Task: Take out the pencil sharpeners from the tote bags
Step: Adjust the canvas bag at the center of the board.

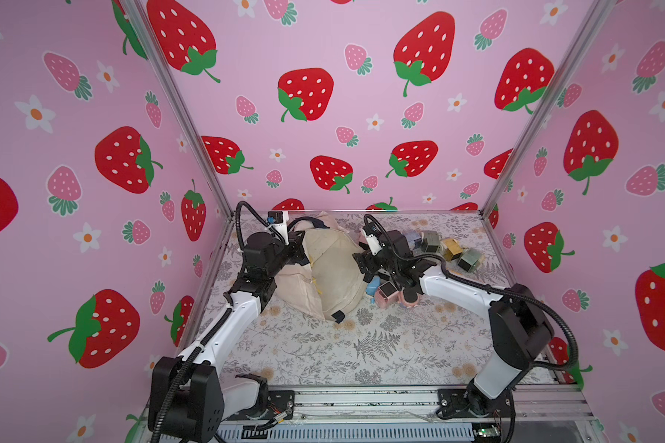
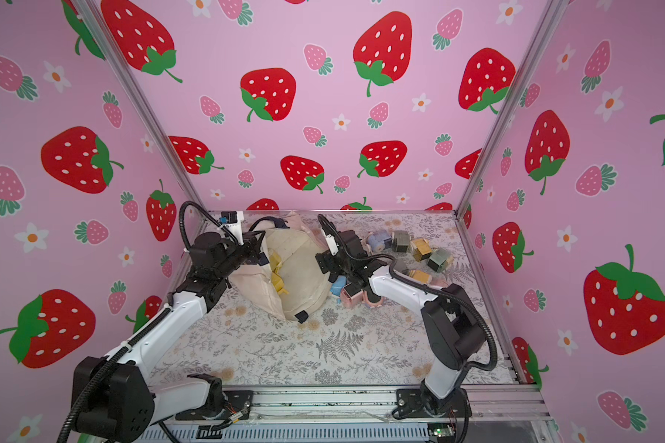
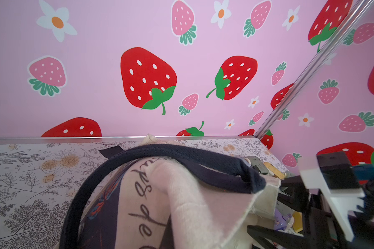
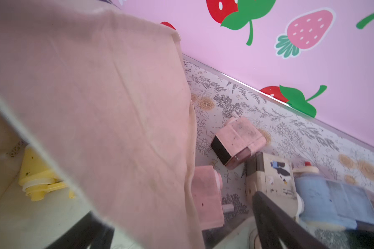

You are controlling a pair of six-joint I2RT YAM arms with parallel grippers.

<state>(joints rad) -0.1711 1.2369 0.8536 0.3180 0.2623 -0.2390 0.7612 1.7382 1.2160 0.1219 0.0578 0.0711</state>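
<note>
The cream tote bag (image 1: pixel 331 268) lies bulging at the back middle of the table, its mouth facing right. My left gripper (image 1: pixel 303 249) is shut on the bag's rim by the navy handle (image 3: pixel 181 159); its jaws are hidden behind the cloth. My right gripper (image 4: pixel 173 207) is open at the bag's mouth, with the cloth edge (image 4: pixel 106 107) between its fingers. A yellow pencil sharpener (image 4: pixel 37 179) lies inside the bag. Two pink sharpeners (image 4: pixel 238 140), a cream one (image 4: pixel 270 183) and a blue one (image 4: pixel 333 200) lie outside on the table.
Several more sharpeners in grey-green, yellow and blue (image 1: pixel 453 249) are heaped at the back right. Pink and blue ones (image 1: pixel 384 293) lie under the right arm's wrist. Pink strawberry walls enclose the table on three sides. The floral table (image 1: pixel 361 345) stretches forward of the bag.
</note>
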